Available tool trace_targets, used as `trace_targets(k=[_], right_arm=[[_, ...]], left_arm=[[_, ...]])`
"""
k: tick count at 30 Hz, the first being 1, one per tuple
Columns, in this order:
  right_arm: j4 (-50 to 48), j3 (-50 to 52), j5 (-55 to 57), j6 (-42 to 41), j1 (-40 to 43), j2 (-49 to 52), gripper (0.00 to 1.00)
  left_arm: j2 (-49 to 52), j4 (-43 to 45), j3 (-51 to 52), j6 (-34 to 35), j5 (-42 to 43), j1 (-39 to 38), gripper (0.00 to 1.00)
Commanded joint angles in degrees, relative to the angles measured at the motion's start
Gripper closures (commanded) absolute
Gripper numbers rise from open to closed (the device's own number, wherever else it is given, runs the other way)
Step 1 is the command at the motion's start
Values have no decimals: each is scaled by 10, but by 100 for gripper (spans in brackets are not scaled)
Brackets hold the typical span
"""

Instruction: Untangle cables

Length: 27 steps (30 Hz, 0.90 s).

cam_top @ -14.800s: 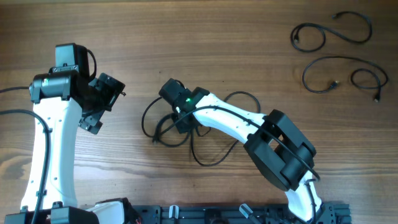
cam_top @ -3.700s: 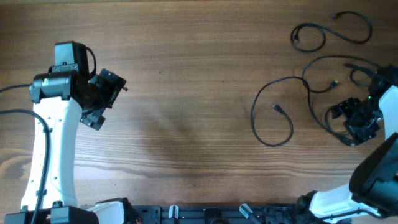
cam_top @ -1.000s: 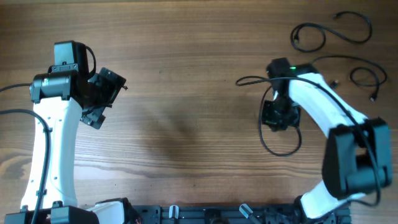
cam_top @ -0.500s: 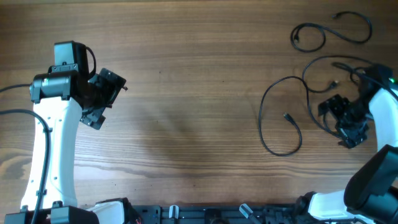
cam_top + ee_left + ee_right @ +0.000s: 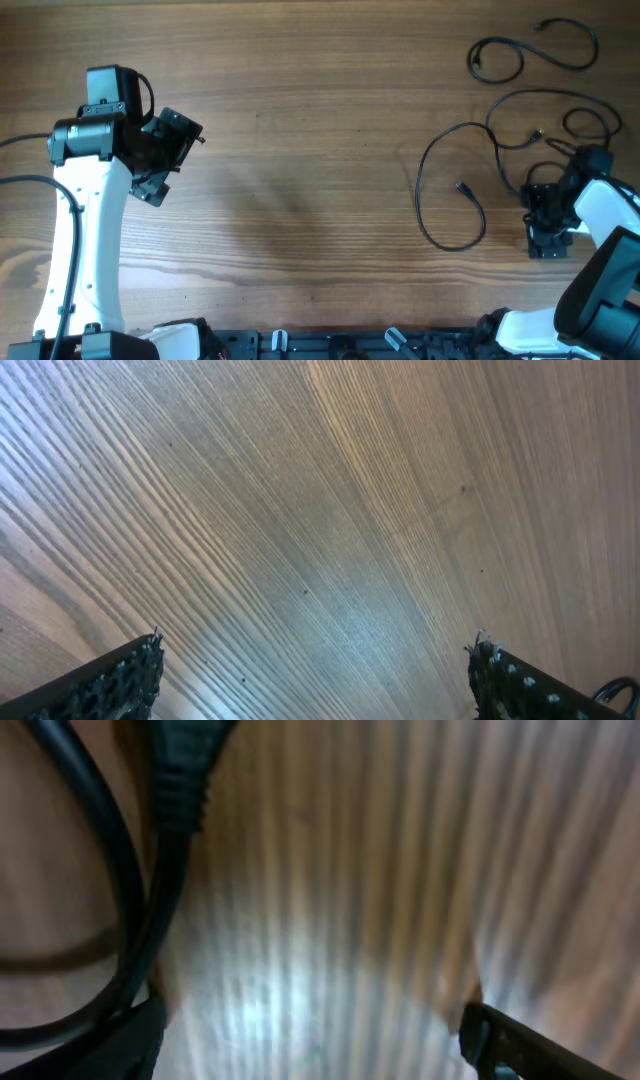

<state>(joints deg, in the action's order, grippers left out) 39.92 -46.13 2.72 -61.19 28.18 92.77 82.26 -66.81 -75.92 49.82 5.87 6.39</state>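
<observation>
Three thin black cables lie at the right of the table, two of them crossing. One is an S-shaped cord (image 5: pixel 530 55) at the back, and one (image 5: pixel 550 100) curls just below it. The third is a large loop (image 5: pixel 440 190) with a small plug end (image 5: pixel 463 187). My right gripper (image 5: pixel 546 225) hovers low beside the right edge with its jaws open. In its wrist view a cable (image 5: pixel 125 910) and a plug (image 5: pixel 185 760) run just past the left finger (image 5: pixel 110 1045), and bare wood lies between the fingers. My left gripper (image 5: pixel 165 160) stays open over bare wood at the far left.
The left arm's white link (image 5: pixel 85 230) stands along the left side. A thick black wire (image 5: pixel 20 180) runs from it off the left edge. The black base rail (image 5: pixel 350 345) lines the table's front edge.
My right gripper has opened, let go of the large loop and swung from mid-table to the right edge. The loop now lies loose. The left arm has not moved.
</observation>
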Motion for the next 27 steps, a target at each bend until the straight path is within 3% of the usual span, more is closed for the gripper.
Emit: trace_targets(k=[1,5,9,13,14,21,23,24,27], right_arm=[[-26,9,38,12,-1,4,9],[-41,8,132,8,3,4,8],[-46,-24,139,33,40,4,8],[-17,-88,-28,197,52,1,12],[-15,-88,-70,205,52,1,12],[-53,-85,1,170,50,78,16],[-73,-85,12,170,50,96,25],[-82,-85,25,170,51,97,51],[-74,-93,48,158,61,97,88]], left_arm=[[3,0,-2,1,1,2,0],[3,-1,-2,1,1,2,0],[3,-1,-2,1,1,2,0],[3,0,-2,1,1,2,0],[3,0,-2,1,1,2,0],[3,-1,-2,1,1,2,0],[3,-3,-2,1,1,2,0],[3,-3,-2,1,1,2,0],[3,-2,-2,1,1,2,0]])
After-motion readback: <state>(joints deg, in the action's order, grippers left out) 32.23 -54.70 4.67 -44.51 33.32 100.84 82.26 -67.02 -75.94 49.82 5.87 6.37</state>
